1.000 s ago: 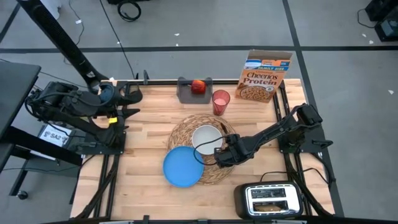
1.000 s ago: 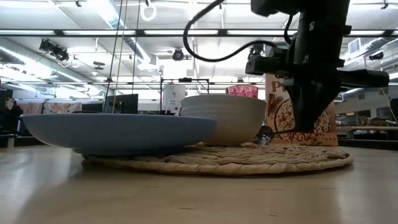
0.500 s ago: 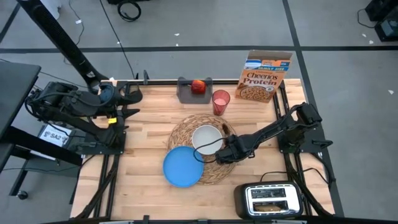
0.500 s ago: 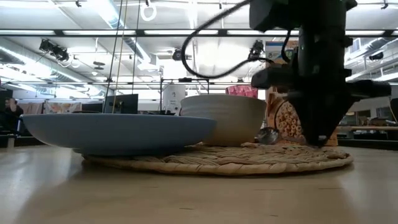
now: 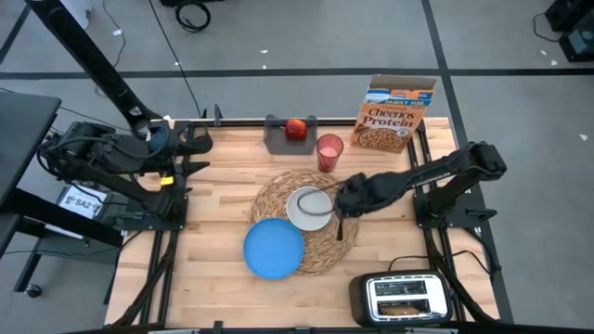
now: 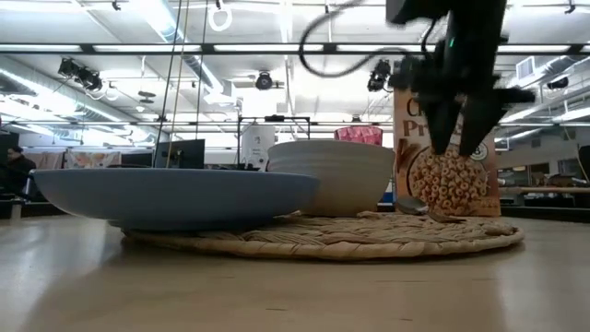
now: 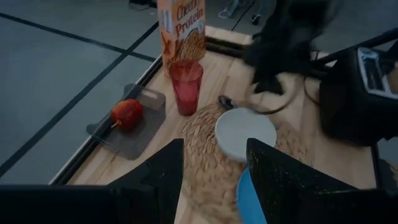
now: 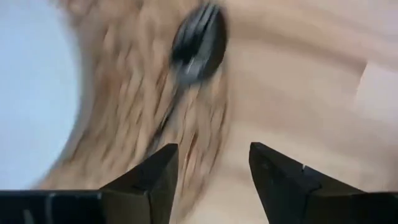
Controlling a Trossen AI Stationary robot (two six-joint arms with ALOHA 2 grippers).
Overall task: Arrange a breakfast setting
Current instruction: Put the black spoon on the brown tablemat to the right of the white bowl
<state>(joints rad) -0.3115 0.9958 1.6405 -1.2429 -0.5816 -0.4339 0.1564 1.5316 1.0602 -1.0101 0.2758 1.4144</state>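
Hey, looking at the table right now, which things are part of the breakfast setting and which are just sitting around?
Part of the setting:
woven placemat
white bowl
blue plate
spoon
red cup
apple
Cheerios Protein box

Just sitting around:
toaster
grey tray under the apple

The right gripper, open, hangs above the spoon.

Round woven placemat (image 5: 278, 206) mid-table carrying white bowl (image 5: 307, 208), blue plate (image 5: 274, 248) overhanging its near-left edge, metal spoon (image 5: 340, 224) flat on its right; red cup (image 5: 329, 152), apple (image 5: 296, 128), upright Cheerios box (image 5: 393, 115) beyond.
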